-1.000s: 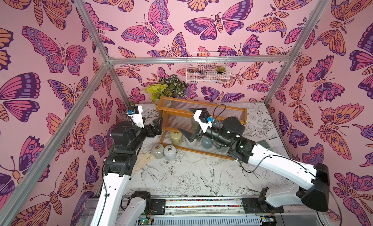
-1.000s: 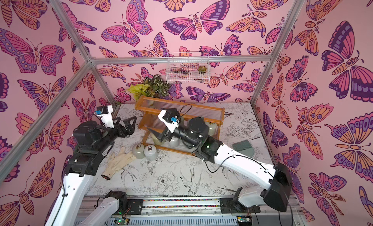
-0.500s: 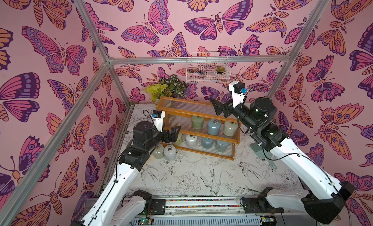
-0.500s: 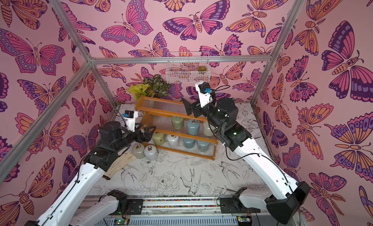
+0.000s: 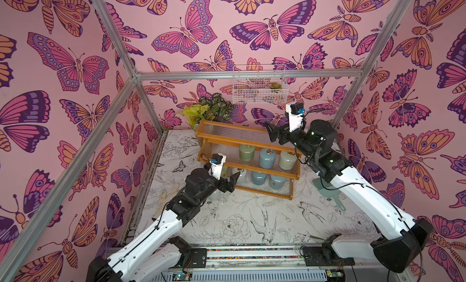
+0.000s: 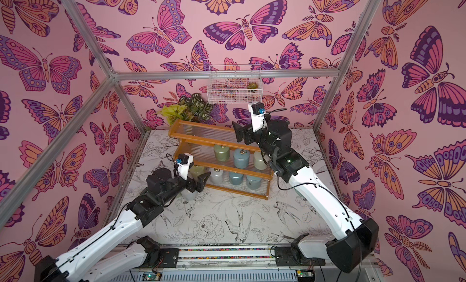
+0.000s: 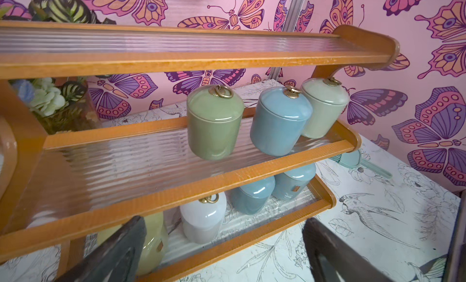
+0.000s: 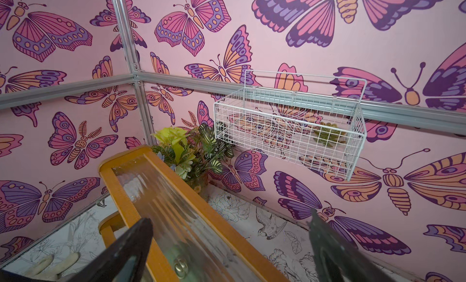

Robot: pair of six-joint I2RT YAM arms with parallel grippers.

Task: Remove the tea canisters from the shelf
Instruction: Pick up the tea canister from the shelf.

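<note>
Fingers (image 7: 118, 250) of the left tool (image 7: 222, 219) stand spread wide with nothing between them, just in front of the bottom tier of the shelf (image 7: 176, 62). Straight ahead of this tool, on that tier, stands a white canister (image 7: 203, 220). A yellow-green canister (image 7: 153, 243) sits beside it, partly hidden behind one finger. Two blue canisters (image 7: 252, 196) stand further along the tier, toward the right arm's side. Below the tool, on the worktop (image 5: 252, 212), a pale canister (image 6: 187, 194) shows in part under the arm, off the shelf.

Above and beyond the left tool, three more stand upright in a close row on the middle tier: a green canister (image 7: 214, 124), a light blue canister (image 7: 280, 122) and a pale green canister (image 7: 325, 109), each with a gold ring on its lid.

The right tool (image 5: 273, 132) hangs over the end of the top tier nearest its own arm, its fingers also wide apart and empty. Beyond it a plant (image 8: 191, 152) stands behind the shelf. Further off a wire basket (image 8: 290, 127) hangs on the wall.
</note>
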